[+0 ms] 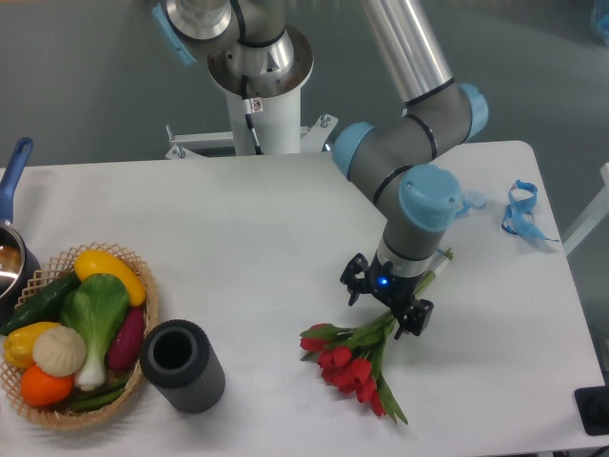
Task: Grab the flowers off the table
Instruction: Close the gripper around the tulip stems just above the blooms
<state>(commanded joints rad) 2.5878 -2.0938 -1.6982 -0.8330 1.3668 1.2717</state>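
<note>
The flowers point(350, 360), a bunch of red tulips with green leaves and long green stems, lie on the white table point(266, 238) at the front right. Their stems run up and to the right under my gripper, and the stem tips show beyond it. My gripper point(385, 303) is low over the stems just above the leaves, open, with one finger on each side of the stems. The part of the stems directly beneath the gripper is hidden.
A dark grey cylinder cup point(182, 365) stands front left of the flowers. A wicker basket point(143, 303) of vegetables sits at the left edge, a blue-handled pot point(11, 171) behind it. A light-blue ribbon point(520, 211) lies at the far right.
</note>
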